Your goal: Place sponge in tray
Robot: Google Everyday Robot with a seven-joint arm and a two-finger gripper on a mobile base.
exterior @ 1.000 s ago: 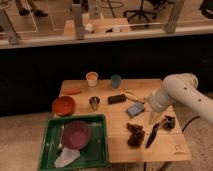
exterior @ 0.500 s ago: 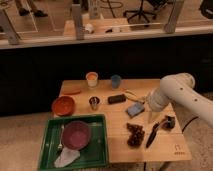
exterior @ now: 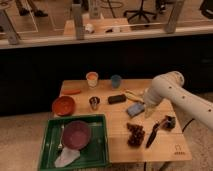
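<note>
My hand (exterior: 148, 111), spread wide, hovers just right of the flat grey-blue sponge (exterior: 135, 109) on the wooden tabletop (exterior: 170, 147); the shallow green plastic tray (exterior: 98, 146) lies well left of it.

On the wooden table (exterior: 167, 149) are an orange bowl (exterior: 63, 105), a pale cup (exterior: 92, 78), a blue cup (exterior: 116, 81), a black block (exterior: 116, 98) and, perhaps, dark grapes (exterior: 135, 135).

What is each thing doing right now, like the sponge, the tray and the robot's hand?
Big green plastic tray: holds a dark red bowl and whitish wrap.
Flat grey-blue sponge: lying on the wooden table, outside the tray.
Robot hand: open, well above the table, by the sponge's right edge.
Round orange bowl: upright, on the table behind the tray.
</note>
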